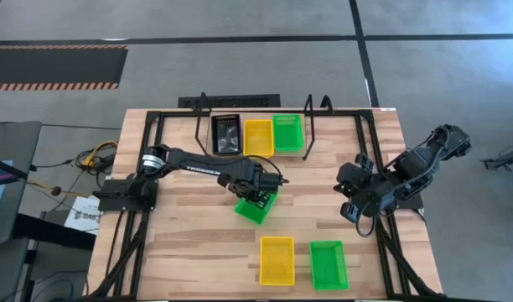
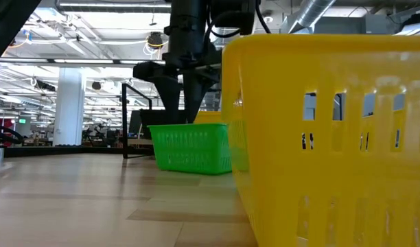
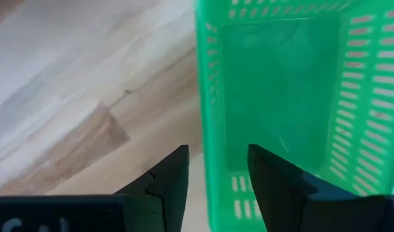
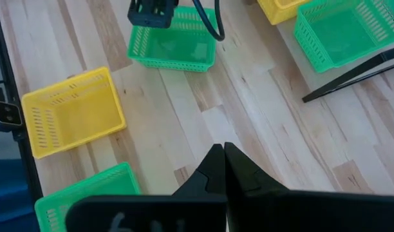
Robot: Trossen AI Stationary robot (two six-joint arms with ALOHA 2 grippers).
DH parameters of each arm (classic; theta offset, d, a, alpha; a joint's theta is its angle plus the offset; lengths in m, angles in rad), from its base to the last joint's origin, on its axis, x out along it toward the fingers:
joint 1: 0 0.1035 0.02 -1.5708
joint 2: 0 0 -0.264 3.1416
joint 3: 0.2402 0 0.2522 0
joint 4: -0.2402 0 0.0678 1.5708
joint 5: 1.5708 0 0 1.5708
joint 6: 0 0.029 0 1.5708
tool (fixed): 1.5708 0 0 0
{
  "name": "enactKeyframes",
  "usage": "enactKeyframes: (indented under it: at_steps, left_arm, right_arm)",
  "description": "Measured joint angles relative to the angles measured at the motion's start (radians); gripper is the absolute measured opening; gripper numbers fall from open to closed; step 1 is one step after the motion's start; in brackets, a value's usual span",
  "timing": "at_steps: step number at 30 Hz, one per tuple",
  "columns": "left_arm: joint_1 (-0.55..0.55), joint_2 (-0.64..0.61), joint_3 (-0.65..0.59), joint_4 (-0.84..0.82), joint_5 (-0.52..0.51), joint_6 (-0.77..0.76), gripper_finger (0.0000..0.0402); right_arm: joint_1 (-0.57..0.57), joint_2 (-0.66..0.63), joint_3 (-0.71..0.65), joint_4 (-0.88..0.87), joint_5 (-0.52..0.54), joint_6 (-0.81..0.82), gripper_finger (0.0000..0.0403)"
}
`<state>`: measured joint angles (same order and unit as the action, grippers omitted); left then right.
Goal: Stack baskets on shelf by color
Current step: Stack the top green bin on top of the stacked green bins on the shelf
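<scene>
A green basket (image 1: 256, 207) is sitting mid-tabletop (image 1: 189, 243), and the left gripper (image 3: 216, 174) is straddling its left wall, jaws apart, one finger outside and one inside. On the shelf (image 1: 252, 154) at the far edge, a black basket (image 1: 226, 134), a yellow basket (image 1: 258, 136) and another green basket (image 1: 287, 132) are lining up side by side. A second yellow basket (image 1: 277, 259) and a third green basket (image 1: 329, 264) are lying near the front edge. The right gripper (image 4: 224, 169) is hanging at the right side, jaws together.
</scene>
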<state>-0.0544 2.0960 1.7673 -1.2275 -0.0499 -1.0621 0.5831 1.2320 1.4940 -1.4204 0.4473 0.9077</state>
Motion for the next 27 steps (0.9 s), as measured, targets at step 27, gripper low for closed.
enactKeyframes:
  at_steps: [27]
  left_arm:
    - [0.039,-0.010,-0.118,0.271,0.011,0.217,0.0003]
  right_arm:
    - [0.000,0.000,0.000,0.018,0.005,-0.043,0.0003]
